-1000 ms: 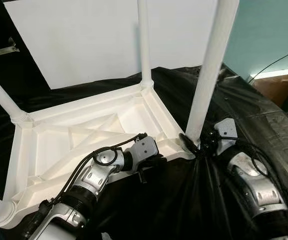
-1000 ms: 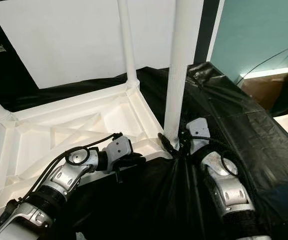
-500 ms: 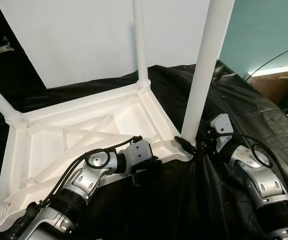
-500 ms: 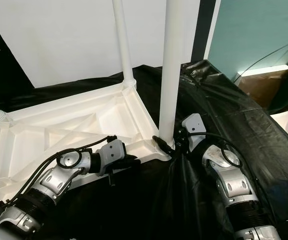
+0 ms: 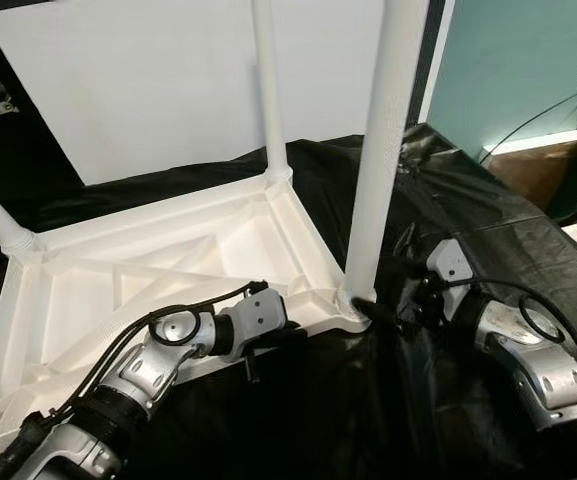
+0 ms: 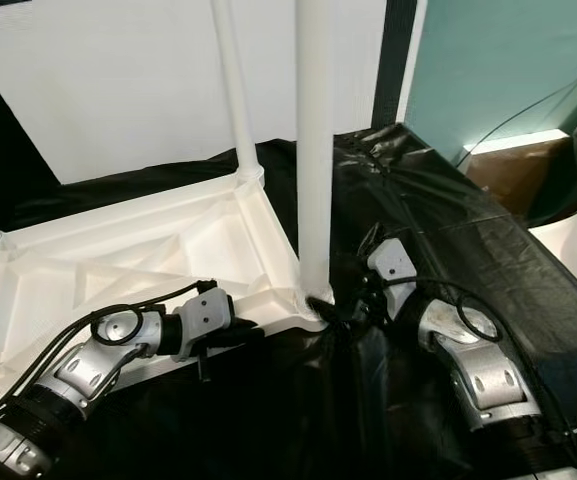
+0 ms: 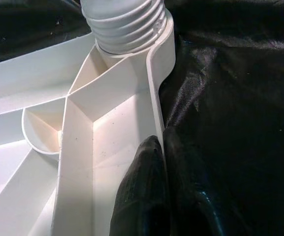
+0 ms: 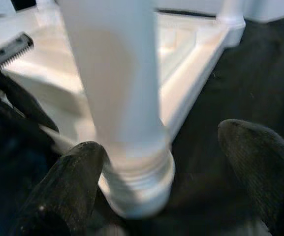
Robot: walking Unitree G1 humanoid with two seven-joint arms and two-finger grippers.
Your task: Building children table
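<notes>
Table (image 5: 168, 250) upside down; left gripper (image 7: 156, 196) clamps its rim, right gripper (image 8: 156, 162) spread wide round near leg (image 5: 378, 160).

An upturned white plastic table (image 5: 168, 260) rests on a surface draped in black sheeting (image 5: 488, 230).

place: room in a home
walls: teal wall (image 5: 528, 60), white panel (image 5: 168, 70)
floor: black plastic sheeting (image 5: 488, 220)

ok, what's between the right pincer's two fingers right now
The right wrist view shows the ribbed base of the near white table leg standing between the right pincer's spread fingers, where it meets the upturned tabletop.
</notes>
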